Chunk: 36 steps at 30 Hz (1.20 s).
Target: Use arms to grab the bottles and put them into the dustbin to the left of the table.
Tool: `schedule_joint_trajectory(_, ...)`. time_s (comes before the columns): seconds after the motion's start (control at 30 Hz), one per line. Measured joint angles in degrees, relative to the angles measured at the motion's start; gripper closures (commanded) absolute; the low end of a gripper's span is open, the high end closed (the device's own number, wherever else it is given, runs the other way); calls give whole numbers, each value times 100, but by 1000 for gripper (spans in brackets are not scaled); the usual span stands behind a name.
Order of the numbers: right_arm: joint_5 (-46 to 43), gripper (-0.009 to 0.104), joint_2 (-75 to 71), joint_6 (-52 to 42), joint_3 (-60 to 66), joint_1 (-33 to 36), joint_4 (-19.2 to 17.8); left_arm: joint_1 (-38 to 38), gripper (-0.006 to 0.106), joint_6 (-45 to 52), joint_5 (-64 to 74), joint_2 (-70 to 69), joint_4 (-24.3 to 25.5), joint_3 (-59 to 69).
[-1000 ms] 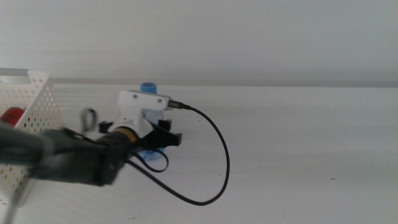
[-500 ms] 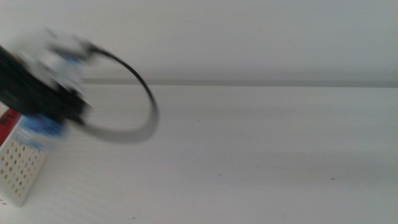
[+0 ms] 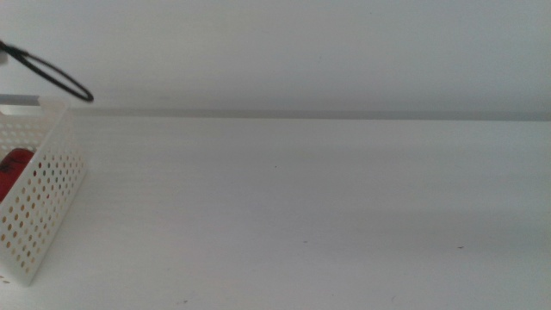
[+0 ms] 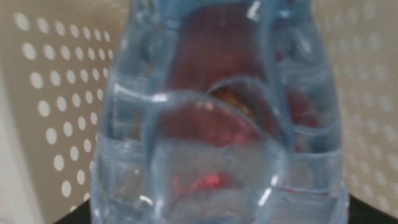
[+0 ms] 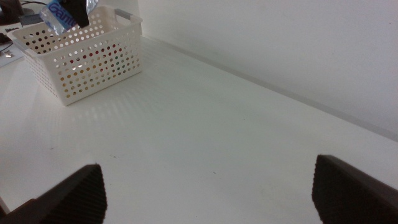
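At the far left the white perforated dustbin already holds the red soda can, and the left pincer, closed on the clear water bottle, holds it just above the bin's opening, not yet let go. Across the rest of the bench no bottle is left; the yellow one cannot be made out. The right pincer waits at the right with its jaws spread wide, empty.
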Motion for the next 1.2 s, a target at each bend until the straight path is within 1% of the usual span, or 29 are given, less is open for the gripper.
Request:
schedule_joint_trajectory(0.07,0,7,0,0,0,0,0,0,95,61,0,135,114,0)
schedule_joint_trajectory(0.17,0,7,0,0,0,0,0,0,79,113,0,242,212,-14)
schedule_joint_trajectory(0.27,0,7,0,0,0,0,0,4,54,220,0,279,199,-14)
schedule_joint_trajectory(0.33,0,7,0,0,0,0,0,4,35,232,0,279,177,26)
schedule_joint_trajectory(0.43,0,7,0,0,0,0,0,4,10,232,0,279,215,134)
schedule_joint_trajectory(0.47,0,7,0,0,0,0,0,14,6,232,0,279,215,159)
schedule_joint_trajectory(0.6,0,7,0,0,0,0,0,16,7,242,-11,238,230,169)
schedule_joint_trajectory(0.7,0,7,0,0,0,0,0,-127,7,55,-11,-19,353,169)
schedule_joint_trajectory(0.83,0,7,0,0,0,0,0,-470,7,-427,-11,-727,530,169)
schedule_joint_trajectory(0.9,0,7,0,0,0,0,0,-687,7,-818,0,-1176,505,169)
schedule_joint_trajectory(0.93,0,7,0,0,0,0,0,-799,7,-1031,0,-1402,434,169)
schedule_joint_trajectory(1.0,0,7,0,0,0,0,0,-1020,7,-1307,-11,-1808,38,216)
schedule_joint_trajectory(1.07,0,7,0,0,0,0,0,-1365,7,-1346,-26,-2293,-441,417)
schedule_joint_trajectory(1.1,0,7,0,0,0,0,0,-1561,7,-1346,-26,-2497,-589,590)
schedule_joint_trajectory(1.13,0,7,0,0,0,0,0,-1856,7,-1335,-71,-2753,-718,807)
schedule_joint_trajectory(1.2,0,7,0,0,0,0,0,-2571,7,-1422,-341,-3265,-759,1256)
